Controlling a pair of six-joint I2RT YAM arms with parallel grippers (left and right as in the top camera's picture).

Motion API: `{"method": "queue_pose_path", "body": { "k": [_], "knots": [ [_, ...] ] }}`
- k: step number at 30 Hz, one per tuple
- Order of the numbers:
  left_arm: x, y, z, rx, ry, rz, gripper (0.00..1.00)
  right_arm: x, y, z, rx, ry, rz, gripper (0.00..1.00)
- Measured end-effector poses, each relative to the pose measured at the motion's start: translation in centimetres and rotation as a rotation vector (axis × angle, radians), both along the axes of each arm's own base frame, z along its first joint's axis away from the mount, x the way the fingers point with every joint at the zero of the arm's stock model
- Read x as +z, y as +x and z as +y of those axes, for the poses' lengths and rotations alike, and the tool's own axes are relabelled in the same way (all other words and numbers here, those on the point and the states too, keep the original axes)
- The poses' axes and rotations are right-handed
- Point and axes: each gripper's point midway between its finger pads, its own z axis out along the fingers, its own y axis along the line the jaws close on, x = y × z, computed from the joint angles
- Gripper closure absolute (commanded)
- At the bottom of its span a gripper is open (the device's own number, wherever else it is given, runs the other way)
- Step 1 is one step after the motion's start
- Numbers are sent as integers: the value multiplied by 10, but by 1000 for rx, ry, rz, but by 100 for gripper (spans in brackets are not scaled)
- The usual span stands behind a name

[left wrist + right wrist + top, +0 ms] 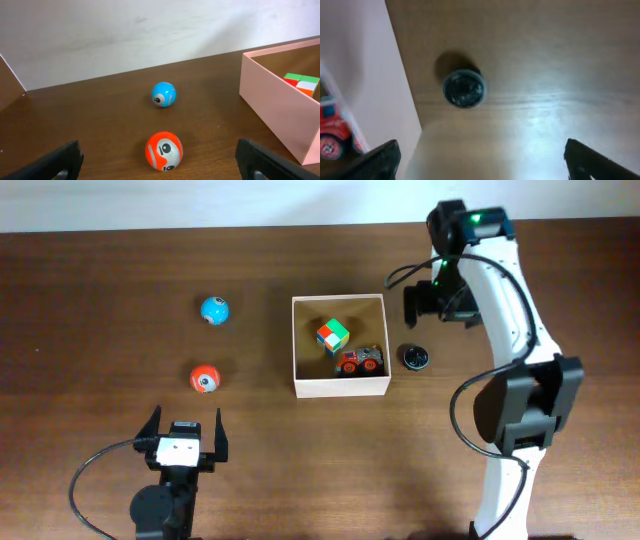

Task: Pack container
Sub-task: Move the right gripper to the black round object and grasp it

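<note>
The container [340,387], a square white box with a tan inside, stands mid-table and holds a colour cube [333,335] and a red toy truck [359,361]. A blue ball [214,310] and an orange ball [204,378] lie on the table to its left. My left gripper [185,423] is open and empty, just short of the orange ball [164,150], with the blue ball [164,94] beyond it. My right gripper [440,315] is open and empty, above the table right of the box. A small black round piece [464,88] lies below it.
The black round piece [415,357] sits close to the box's right wall [375,75], and the truck [332,130] shows inside. The box wall [272,100] and the cube [302,83] are at the right of the left wrist view. The table is dark brown wood.
</note>
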Motion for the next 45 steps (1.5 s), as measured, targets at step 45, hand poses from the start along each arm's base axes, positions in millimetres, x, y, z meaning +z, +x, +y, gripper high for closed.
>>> {"method": "queue_pose_path", "body": {
  "k": [45],
  "knots": [
    [0, 0, 0, 0, 0, 0, 1, -118, -16, 9, -1, 59, 37, 33]
  ]
}}
